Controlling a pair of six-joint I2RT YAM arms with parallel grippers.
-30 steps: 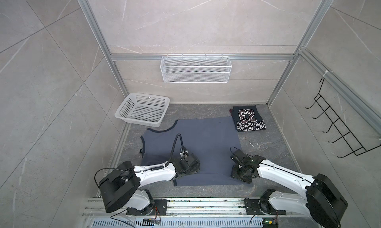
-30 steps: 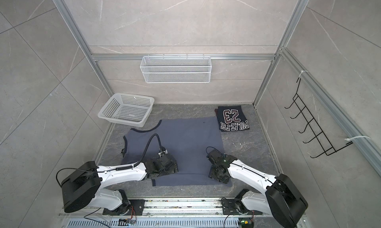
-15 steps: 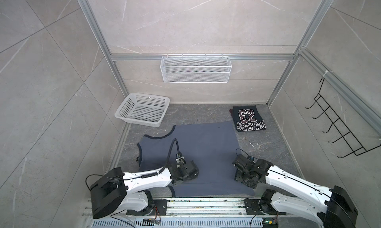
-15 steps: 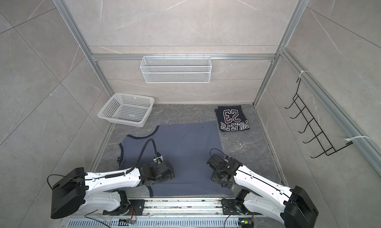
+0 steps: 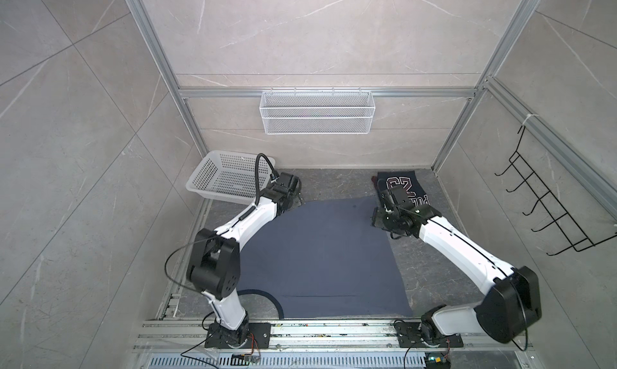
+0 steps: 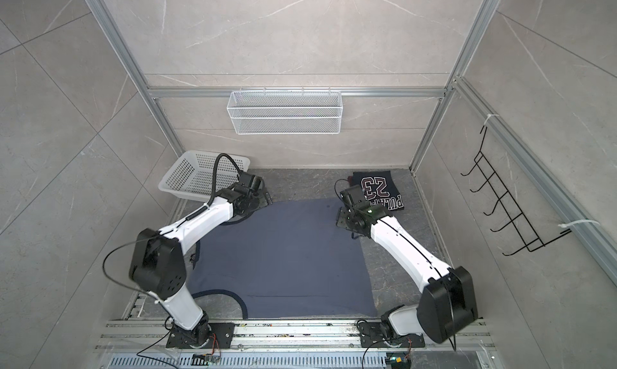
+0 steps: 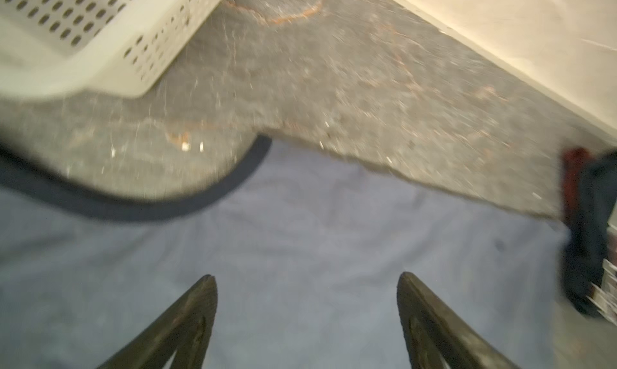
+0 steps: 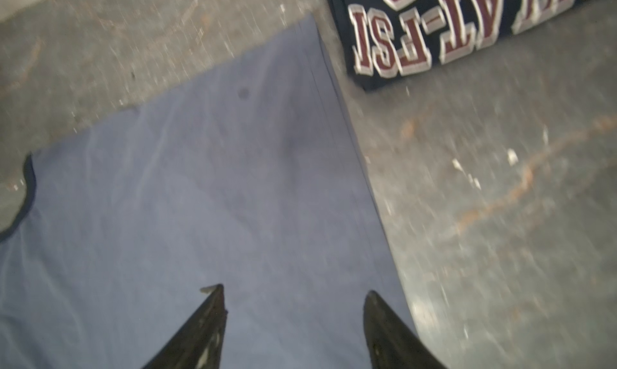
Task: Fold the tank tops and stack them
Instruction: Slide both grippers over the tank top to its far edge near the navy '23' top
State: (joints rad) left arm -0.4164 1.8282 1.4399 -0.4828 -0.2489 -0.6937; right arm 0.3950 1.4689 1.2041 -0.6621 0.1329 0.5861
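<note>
The counter [image 5: 334, 183] is a dark grey stone-like surface with pale and rusty veins. Most of it is covered by the slate blue-grey tank top [image 5: 317, 250], which lies spread flat as one wide, soft, matte sheet. It has only faint wrinkles, a straight side edge on the right and a darker curved trim [image 7: 133, 213] around its openings. In the far right corner lies the dark navy tank top [image 6: 377, 187], folded into a small thick rectangle. Its block letters are dark red with white outline and look raised. In the right wrist view one far corner of the blue-grey cloth comes just beside it. A white plastic basket [image 5: 227, 177] with many small holes and rounded corners stands tilted in the far left corner. A white wire mesh shelf [image 5: 317, 113] hangs on the back wall. Both arms are white with black joints. They rise from the rail at the near edge, bend at a high elbow and stretch forward to the far edge of the blue-grey top, the left one near the basket and the right one beside the navy top. The left gripper [image 7: 307, 279] is released, its dark pointed fingers wide apart above the cloth with nothing between them. The right gripper [image 8: 293, 290] is also released, its fingers apart over the cloth near the right edge.
</note>
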